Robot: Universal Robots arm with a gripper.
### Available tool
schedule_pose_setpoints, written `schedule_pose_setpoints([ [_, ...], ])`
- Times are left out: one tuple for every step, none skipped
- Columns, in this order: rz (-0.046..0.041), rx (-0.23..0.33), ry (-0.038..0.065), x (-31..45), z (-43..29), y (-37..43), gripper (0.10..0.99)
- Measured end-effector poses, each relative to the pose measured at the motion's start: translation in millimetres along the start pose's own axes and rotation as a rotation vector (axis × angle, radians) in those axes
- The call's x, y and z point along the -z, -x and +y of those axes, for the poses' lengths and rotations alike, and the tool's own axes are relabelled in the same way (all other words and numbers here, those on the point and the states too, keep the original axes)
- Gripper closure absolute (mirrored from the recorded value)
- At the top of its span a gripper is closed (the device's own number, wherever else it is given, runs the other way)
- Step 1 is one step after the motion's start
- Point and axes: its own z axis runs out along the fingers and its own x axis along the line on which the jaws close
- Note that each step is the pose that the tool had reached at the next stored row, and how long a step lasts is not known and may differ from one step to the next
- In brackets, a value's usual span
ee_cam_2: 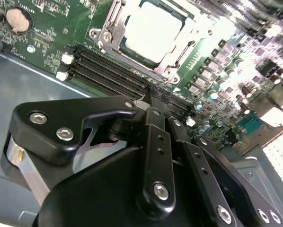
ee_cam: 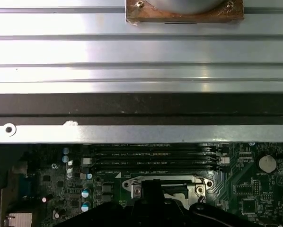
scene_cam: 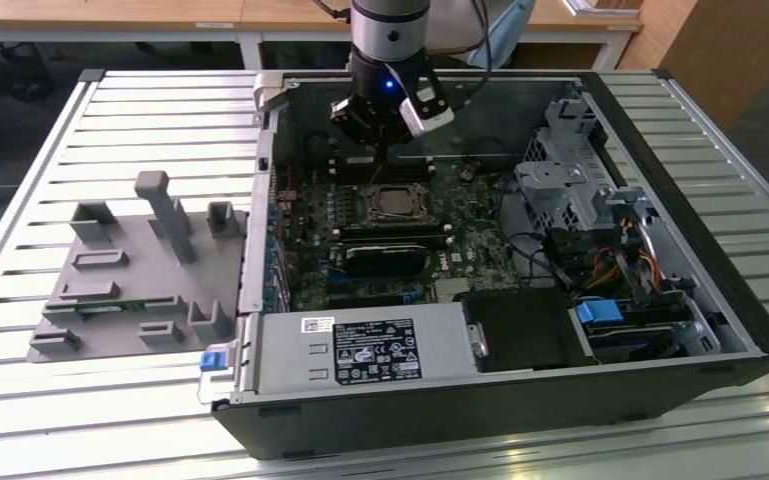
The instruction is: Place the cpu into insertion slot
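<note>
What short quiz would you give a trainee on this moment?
1. True or false: the cpu lies inside the frame of the insertion slot.
2. In the second wrist view, the tool hangs above: A) the power supply, B) the memory slots, C) the grey tray.
3. What colour is the circuit board?
Key: 1 true; 2 B; 3 green.

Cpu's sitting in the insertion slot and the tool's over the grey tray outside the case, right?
No. In the exterior view the tool is inside the computer case, above the memory slots; the cpu is in the insertion slot.
</note>
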Motion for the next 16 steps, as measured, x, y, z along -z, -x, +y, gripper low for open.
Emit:
schedule_pose_setpoints([
  [-0.0004, 0.000, 0.006, -0.4, -0.1, 0.0, 0.980],
  [-0.0013, 0.000, 0.011, -0.9, -0.1, 0.0, 0.980],
  [-0.0023, 0.000, 0.013, -1.3, -0.1, 0.0, 0.980],
  [-0.0025, 0.000, 0.013, -1.8, 0.0, 0.0, 0.980],
  [-0.0023, 0.000, 0.013, -2.3, 0.1, 0.1, 0.980],
  [-0.0022, 0.000, 0.013, -3.1, 0.4, 0.6, 0.980],
  [-0.0023, 0.000, 0.013, -3.9, 0.6, 1.4, 0.980],
  [-0.0023, 0.000, 0.013, -4.6, 1.0, 2.3, 0.980],
  [-0.0023, 0.000, 0.012, -5.3, 1.4, 3.2, 0.980],
  [-0.0024, 0.000, 0.012, -6.1, 1.7, 3.9, 0.980],
  [-0.0024, 0.000, 0.012, -6.8, 2.0, 4.7, 0.980],
  [-0.0024, 0.000, 0.012, -7.3, 2.2, 5.9, 0.980],
  [-0.0025, 0.000, 0.012, -7.9, 2.3, 7.1, 0.980],
  [-0.0024, 0.000, 0.012, -8.5, 2.4, 8.5, 0.980],
  [-0.0023, 0.000, 0.011, -9.2, 2.5, 10.0, 0.980],
  [-0.0023, 0.000, 0.012, -10.2, 2.5, 11.0, 0.980],
])
